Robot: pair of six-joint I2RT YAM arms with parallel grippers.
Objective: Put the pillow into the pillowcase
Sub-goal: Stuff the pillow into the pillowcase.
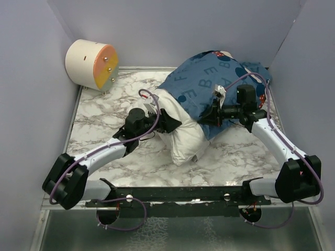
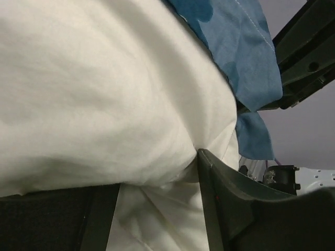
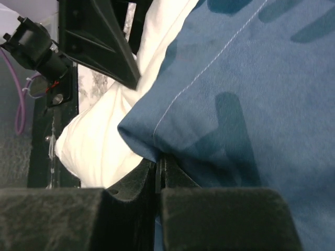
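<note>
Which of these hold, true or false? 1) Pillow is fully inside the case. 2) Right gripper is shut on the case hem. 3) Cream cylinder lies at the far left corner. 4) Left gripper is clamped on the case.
1) False: the pillow sticks out of the pillowcase at its near end.
2) True: the right gripper pinches the blue hem.
3) True: the cream cylinder lies at the far left.
4) False: the left gripper stands open against the pillow, not on the case.

Both arms reach in toward the middle, the left hand (image 1: 168,121) with its fingers (image 2: 225,209) spread apart against the pillow (image 1: 183,137), the right hand (image 1: 209,116) clamped tight on the pillowcase (image 1: 209,78) hem (fingers fully together).
</note>
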